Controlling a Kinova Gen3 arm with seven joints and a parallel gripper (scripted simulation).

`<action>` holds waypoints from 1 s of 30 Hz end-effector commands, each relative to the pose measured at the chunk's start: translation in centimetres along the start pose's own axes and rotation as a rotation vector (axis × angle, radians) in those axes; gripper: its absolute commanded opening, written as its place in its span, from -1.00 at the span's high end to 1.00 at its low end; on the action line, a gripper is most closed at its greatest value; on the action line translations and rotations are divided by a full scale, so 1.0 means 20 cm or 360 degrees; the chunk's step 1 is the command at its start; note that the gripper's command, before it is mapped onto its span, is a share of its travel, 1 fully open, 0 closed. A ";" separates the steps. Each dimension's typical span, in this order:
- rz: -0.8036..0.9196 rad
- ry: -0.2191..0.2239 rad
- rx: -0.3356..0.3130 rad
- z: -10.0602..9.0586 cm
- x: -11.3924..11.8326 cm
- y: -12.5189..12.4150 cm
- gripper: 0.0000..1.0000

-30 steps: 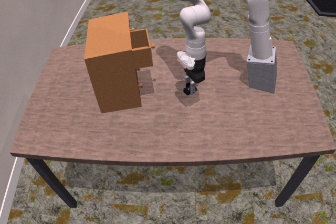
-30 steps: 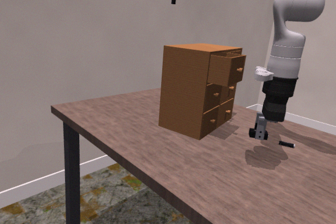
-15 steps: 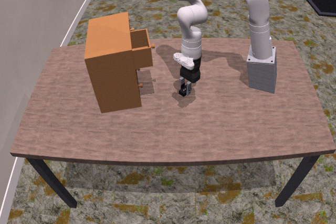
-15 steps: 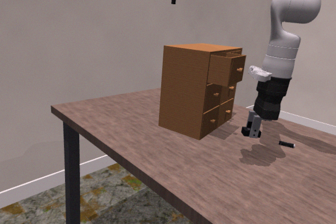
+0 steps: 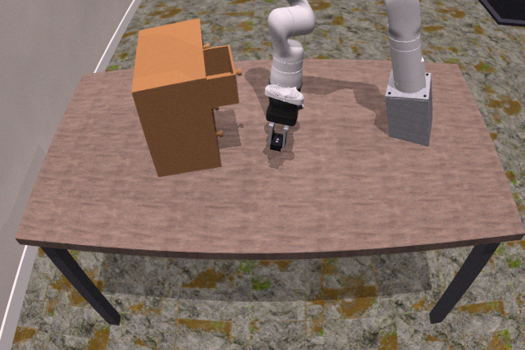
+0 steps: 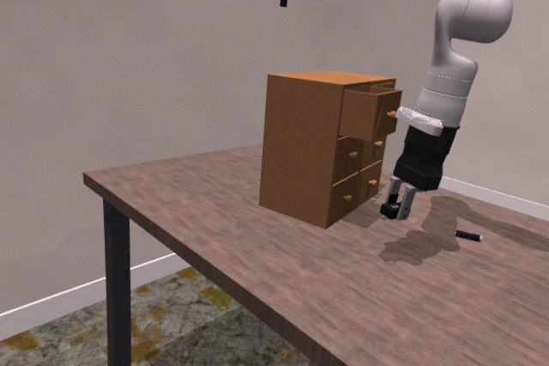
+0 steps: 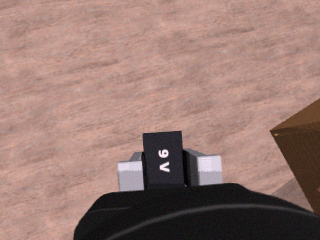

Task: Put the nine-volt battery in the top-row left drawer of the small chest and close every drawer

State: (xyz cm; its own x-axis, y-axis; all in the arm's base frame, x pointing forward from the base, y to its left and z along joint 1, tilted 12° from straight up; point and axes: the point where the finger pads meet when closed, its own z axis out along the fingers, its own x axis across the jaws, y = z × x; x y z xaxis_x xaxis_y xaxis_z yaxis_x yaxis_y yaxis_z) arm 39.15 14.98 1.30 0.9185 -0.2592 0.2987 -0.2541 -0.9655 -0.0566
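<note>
Small black cylinder [image 6: 467, 236] on table [image 6: 266, 273]

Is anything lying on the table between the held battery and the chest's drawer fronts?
Nothing: the top view shows only bare wooden table and shadow between the black nine-volt battery and the orange wooden chest.

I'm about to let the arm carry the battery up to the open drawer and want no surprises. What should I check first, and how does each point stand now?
1. Battery held in the pincer: ok, it sits squarely between both fingers.
2. Battery off the table: ok, it hangs above its shadow.
3. Top drawer pulled out: ok, its tray shows open from above.
4. Drawer level, not drooping: ok, it looks level in the exterior view.
5. Battery high enough to clear the drawer's rim: not ok, it hangs near the chest's bottom row.
6. Other drawers pushed in: ok, their fronts look flush.
</note>
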 end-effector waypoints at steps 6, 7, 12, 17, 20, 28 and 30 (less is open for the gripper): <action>-0.0560 0.0023 0.0022 0.01 0.09 0.05 -0.02; -0.0643 0.0026 0.0024 0.01 0.10 0.06 -0.02; -0.0898 0.0032 0.0029 0.01 0.13 0.09 -0.02; -0.1325 0.0030 0.0031 0.01 0.16 0.16 -0.02; -0.1575 0.0021 0.0030 0.01 0.17 0.21 -0.02; -0.2043 -0.0015 0.0028 0.01 0.19 0.33 -0.02; -0.2186 -0.0031 0.0028 0.00 0.19 0.37 -0.02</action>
State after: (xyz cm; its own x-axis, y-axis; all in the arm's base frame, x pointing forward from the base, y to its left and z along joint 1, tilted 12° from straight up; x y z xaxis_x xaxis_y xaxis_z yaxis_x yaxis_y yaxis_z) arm 40.73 7.15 1.49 0.5351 0.8189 0.2077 0.7706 -0.5738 0.2773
